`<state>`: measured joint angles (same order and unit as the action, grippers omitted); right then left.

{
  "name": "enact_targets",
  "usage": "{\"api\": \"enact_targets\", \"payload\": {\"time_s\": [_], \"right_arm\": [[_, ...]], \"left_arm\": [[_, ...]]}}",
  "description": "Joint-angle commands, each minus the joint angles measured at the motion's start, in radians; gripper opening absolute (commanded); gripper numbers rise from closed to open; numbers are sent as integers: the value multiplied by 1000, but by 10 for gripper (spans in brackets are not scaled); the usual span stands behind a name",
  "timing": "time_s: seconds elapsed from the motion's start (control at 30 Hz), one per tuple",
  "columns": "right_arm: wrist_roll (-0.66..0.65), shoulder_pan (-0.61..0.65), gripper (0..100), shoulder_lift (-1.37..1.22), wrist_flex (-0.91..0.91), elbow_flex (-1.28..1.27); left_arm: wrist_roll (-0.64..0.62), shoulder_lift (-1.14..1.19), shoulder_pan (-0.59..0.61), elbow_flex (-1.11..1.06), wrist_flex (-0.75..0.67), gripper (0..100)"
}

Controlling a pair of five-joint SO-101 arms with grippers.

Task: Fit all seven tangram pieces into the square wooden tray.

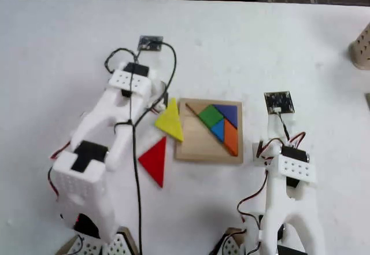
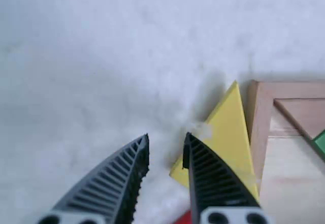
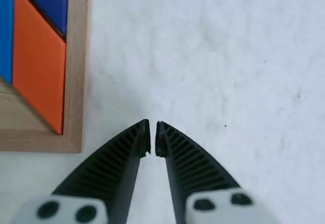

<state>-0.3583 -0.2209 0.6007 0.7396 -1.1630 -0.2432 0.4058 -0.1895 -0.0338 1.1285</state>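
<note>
The square wooden tray (image 1: 191,145) lies mid-table and holds a green square (image 1: 211,116), a dark blue triangle (image 1: 229,113), a light blue triangle (image 1: 218,129), an orange parallelogram (image 1: 230,137) and a brown triangle (image 2: 303,115). Its lower-left half is bare wood. A yellow triangle (image 1: 169,119) leans against the tray's left rim, and a red triangle (image 1: 155,160) lies flat on the table below it. My left gripper (image 2: 166,141) is open a little with nothing between its fingers, one fingertip (image 2: 190,148) over the yellow triangle (image 2: 231,132). My right gripper (image 3: 153,132) is shut and empty beside the tray's corner (image 3: 76,142).
Two small circuit boards (image 1: 151,43) (image 1: 279,102) with cables are mounted on the ends of the arms. A black cable (image 1: 137,197) runs down past the red triangle. A beige perforated object (image 1: 361,50) stands at the right edge.
</note>
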Motion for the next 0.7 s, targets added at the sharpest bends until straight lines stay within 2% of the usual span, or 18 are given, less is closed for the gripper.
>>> {"api": "enact_targets", "payload": {"time_s": [0.0, 0.27, 0.43, 0.67], "right_arm": [[-20, -8, 31, 21, -12, 6], [-44, -8, 31, 25, -15, -6], [-44, -7, 31, 25, -15, -6], [-46, -7, 31, 25, -16, -6]], "left_arm": [[3, 48, -58, 18, -32, 123], [-2, 127, -73, 127, 60, 120], [-78, 125, -148, 140, 107, 120], [-83, 124, -188, 209, 173, 120]]}}
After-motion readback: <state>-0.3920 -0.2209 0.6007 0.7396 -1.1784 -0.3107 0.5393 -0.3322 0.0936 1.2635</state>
